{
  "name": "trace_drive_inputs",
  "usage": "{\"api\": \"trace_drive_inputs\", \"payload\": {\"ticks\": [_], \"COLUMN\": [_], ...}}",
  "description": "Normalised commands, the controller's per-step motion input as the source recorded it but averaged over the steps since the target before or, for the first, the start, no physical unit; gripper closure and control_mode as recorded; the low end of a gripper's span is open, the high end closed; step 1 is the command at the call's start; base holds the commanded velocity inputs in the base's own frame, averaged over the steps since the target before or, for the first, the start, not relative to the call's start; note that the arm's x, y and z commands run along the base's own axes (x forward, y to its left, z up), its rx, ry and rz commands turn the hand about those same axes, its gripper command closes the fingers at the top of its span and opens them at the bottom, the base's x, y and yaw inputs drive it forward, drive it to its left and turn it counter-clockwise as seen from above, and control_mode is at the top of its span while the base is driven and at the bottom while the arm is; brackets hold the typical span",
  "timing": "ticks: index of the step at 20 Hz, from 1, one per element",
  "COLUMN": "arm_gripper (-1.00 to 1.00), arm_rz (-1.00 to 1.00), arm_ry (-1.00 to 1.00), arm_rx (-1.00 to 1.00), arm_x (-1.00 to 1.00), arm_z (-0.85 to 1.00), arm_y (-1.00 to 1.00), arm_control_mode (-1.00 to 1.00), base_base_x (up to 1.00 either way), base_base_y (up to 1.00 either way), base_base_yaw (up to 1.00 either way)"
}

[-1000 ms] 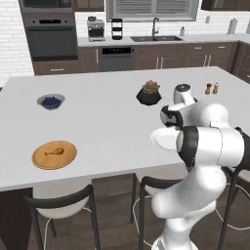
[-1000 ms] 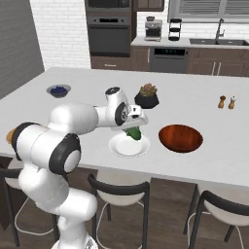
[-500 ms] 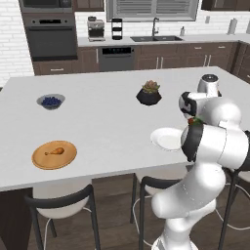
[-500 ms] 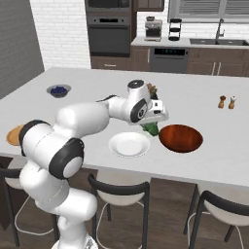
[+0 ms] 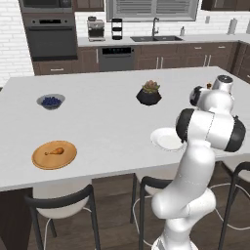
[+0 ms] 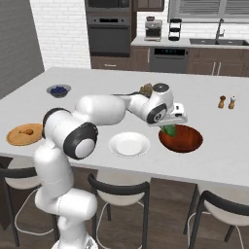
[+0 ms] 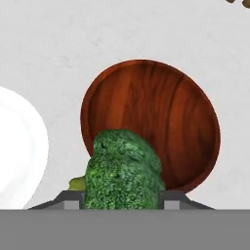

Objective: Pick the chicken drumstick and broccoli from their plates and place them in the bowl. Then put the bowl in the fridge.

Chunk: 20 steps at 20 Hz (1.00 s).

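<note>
My gripper (image 6: 170,127) is shut on the broccoli (image 7: 124,171), a dark green floret that hangs over the near left rim of the reddish-brown bowl (image 7: 161,117). From the right base view the broccoli (image 6: 169,130) sits just above the bowl (image 6: 187,140). The white plate (image 6: 129,144) beside it is bare. Far to the left, the chicken drumstick (image 5: 54,151) lies on the tan wooden plate (image 5: 66,158). A tall grey slab (image 6: 19,39) at the far left may be the fridge; I cannot tell.
A grey bowl of blueberries (image 5: 51,101) and a black succulent pot (image 5: 149,93) stand further back on the island. Salt and pepper shakers (image 6: 227,102) are at the back right. Black stools (image 6: 121,194) line the island's near edge.
The arm has swung right, carrying the broccoli from above the white plate to over the bowl's rim. The white plate is left bare.
</note>
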Motion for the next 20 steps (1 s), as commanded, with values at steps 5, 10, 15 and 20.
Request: {"api": "trace_drive_inputs", "payload": {"ticks": [5, 10, 15, 20], "arm_gripper": [1.00, 1.00, 1.00, 1.00], "arm_rz": [0.00, 0.00, 0.00, 0.00], "arm_ry": [0.00, 0.00, 0.00, 0.00], "arm_rx": [0.04, 0.01, 0.00, 0.00], "arm_x": [0.29, 0.05, 0.22, 0.33], "arm_z": [-0.25, -0.57, -0.50, -0.28], "arm_y": [-0.32, -0.02, 0.00, 0.00], "arm_control_mode": [-1.00, -1.00, -1.00, -1.00], "base_base_x": [0.00, 0.00, 0.00, 0.00], "base_base_y": [0.00, 0.00, 0.00, 0.00], "base_base_yaw": [0.00, 0.00, 0.00, 0.00]}}
